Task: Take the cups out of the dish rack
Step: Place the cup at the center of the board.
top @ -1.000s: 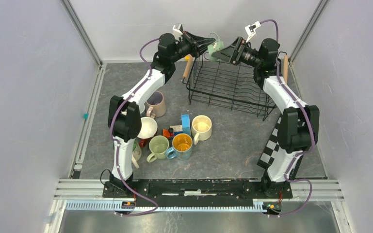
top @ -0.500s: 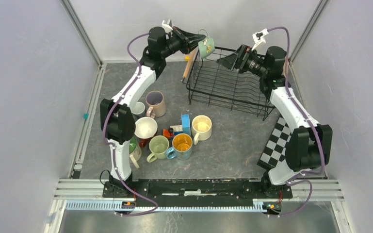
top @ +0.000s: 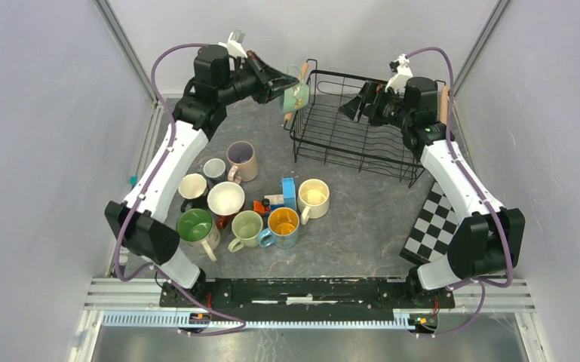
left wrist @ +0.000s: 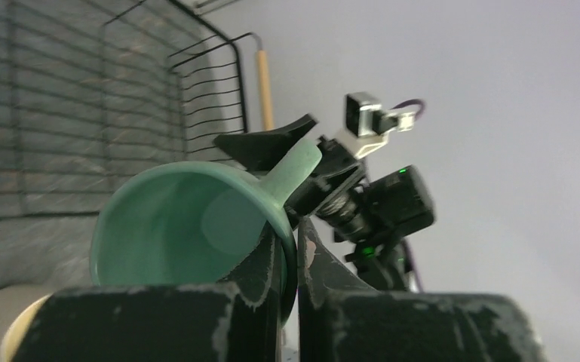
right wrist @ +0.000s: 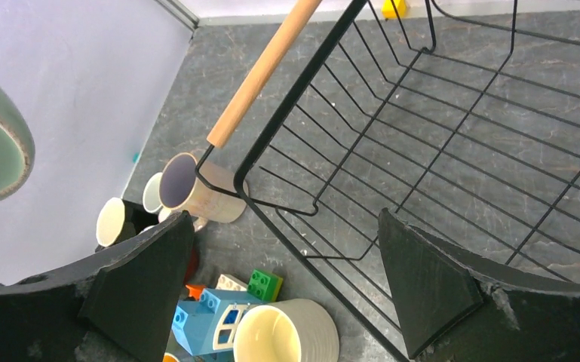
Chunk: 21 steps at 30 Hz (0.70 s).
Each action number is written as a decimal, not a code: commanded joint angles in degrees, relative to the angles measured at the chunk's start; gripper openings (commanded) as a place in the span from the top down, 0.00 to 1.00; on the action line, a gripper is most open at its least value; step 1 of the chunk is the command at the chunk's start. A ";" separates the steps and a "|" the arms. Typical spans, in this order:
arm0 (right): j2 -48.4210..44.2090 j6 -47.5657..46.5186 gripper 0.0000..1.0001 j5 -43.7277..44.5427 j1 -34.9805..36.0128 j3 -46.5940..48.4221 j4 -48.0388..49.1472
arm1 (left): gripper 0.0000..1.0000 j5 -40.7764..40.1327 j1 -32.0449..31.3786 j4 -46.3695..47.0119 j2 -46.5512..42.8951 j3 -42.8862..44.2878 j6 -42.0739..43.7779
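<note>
**Green mug (top: 296,94) is out of the rack (top: 362,136) on a rim pinch only: slip and clip risk on the way down.**

Left jaws are clenched on the mug wall, one finger inside and one outside (wrist view (left wrist: 188,226)). The mug hangs tilted in the air just off the rack's left edge, right by the wooden rod (top: 293,111). Right jaws are released, spread wide and empty, hovering over the rack, where I see no mugs left.

Likely failures:
- **Slip:** the thin-wall grip lets the mug pivot or slide if the arm swings fast.
- **Clip:** a low path could catch the rod or the rack wire and drag the rack.
- **Landing:** the mugs (top: 226,199) and blocks (top: 279,197) crowd the desk (top: 362,219), so a blind set-down could knock or chip one.

I'd aim for the bare desk beside the cluster.
</note>
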 commanded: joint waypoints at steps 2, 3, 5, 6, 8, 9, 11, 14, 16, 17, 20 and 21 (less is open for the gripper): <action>-2.38 -3.97 0.02 3.23 1.92 3.52 -3.09 | 0.98 -5.59 0.18 -16.97 -7.12 -1.72 17.26; -2.54 -4.14 0.02 3.63 2.39 3.61 -3.18 | 0.98 -6.75 0.11 -19.49 -7.93 -1.75 19.32; -2.85 -4.61 0.02 4.38 3.34 3.78 -3.50 | 0.98 -9.42 0.17 -25.19 -9.01 -1.92 23.58; -2.94 -4.83 0.02 4.89 3.79 4.01 -3.73 | 0.98 -11.21 0.13 -27.43 -9.49 -1.93 25.68; -3.20 -5.10 0.02 5.59 4.50 4.18 -3.97 | 0.98 -14.26 0.18 -30.84 -9.99 -2.81 28.84; -3.42 -5.23 0.02 6.03 4.88 4.18 -4.08 | 0.98 -15.66 0.17 -32.36 -10.08 -3.25 30.41; -3.88 -5.35 0.02 7.02 5.41 4.41 -4.69 | 0.98 -17.77 -0.06 -34.23 -10.10 -4.67 32.66; -5.14 -5.72 0.02 9.13 5.96 4.43 -5.30 | 0.98 -20.88 -1.12 -35.45 -9.65 -6.51 35.22; -5.87 -5.93 0.02 10.15 5.99 4.58 -5.82 | 0.98 -22.49 -2.12 -35.71 -9.07 -7.63 36.28; -6.12 -6.05 0.02 10.60 6.08 4.74 -6.13 | 0.98 -23.91 -2.50 -35.83 -8.55 -8.00 36.81; -6.67 -6.27 0.02 11.02 6.11 5.11 -6.81 | 0.98 -25.35 -3.35 -35.74 -6.81 -8.99 37.23; -6.85 -6.32 0.02 10.97 6.07 5.15 -6.96 | 0.98 -26.30 -3.76 -35.75 -6.29 -9.23 37.40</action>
